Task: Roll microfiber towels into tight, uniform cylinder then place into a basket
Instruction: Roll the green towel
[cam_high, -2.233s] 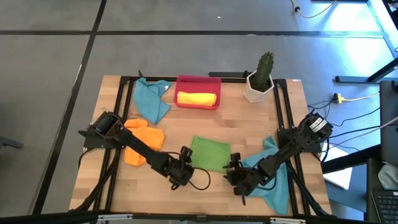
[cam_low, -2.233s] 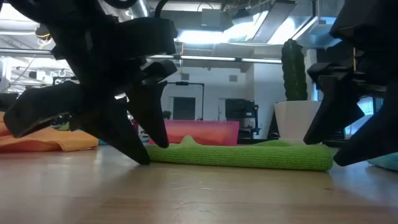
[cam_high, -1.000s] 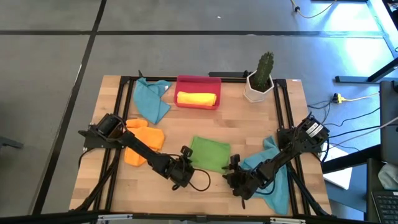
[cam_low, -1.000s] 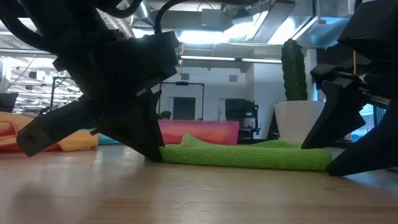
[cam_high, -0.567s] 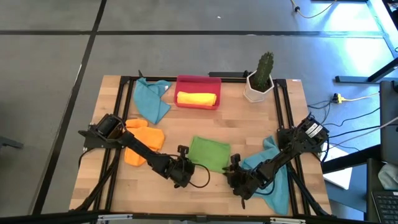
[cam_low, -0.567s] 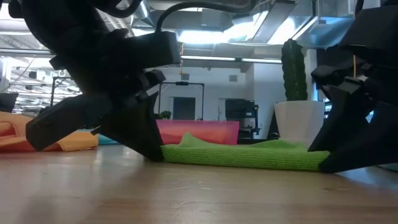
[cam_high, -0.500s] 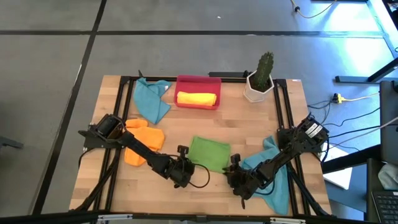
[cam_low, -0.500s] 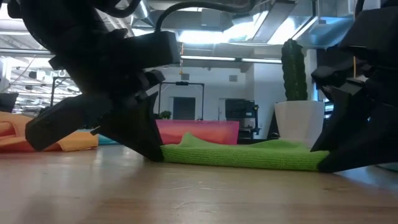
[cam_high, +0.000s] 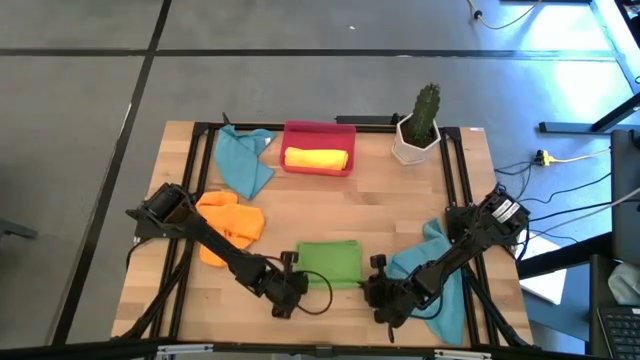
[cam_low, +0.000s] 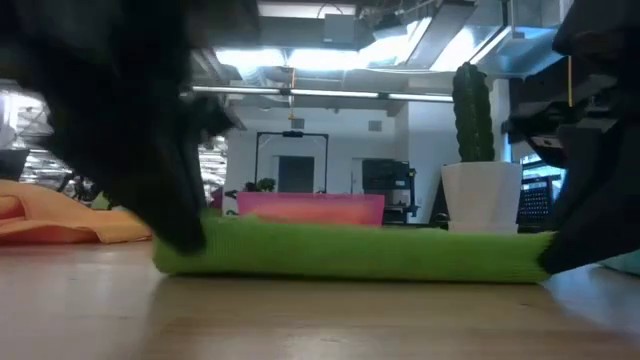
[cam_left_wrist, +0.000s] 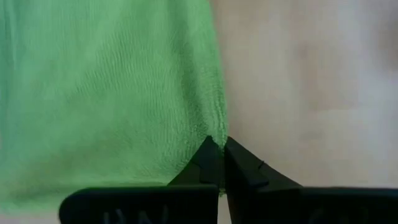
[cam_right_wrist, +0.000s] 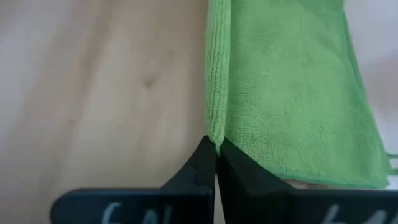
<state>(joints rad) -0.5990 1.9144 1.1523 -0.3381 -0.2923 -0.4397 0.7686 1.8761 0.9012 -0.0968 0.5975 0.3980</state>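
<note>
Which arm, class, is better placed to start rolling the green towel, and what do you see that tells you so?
Neither alone: the left hand is shut on the green towel's near-left corner and the right hand on its near-right corner. Both sit equally close, so rolling probably needs both together.

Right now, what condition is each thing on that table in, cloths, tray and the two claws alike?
green towel: flat on the table, pinched at both near corners
left gripper: shut on the green towel's corner
right gripper: shut on its other corner
yellow towel: rolled, lying in the basket
basket: holds one roll
orange towel: loose, crumpled
teal towels: loose, unrolled
cactus pot: upright
</note>
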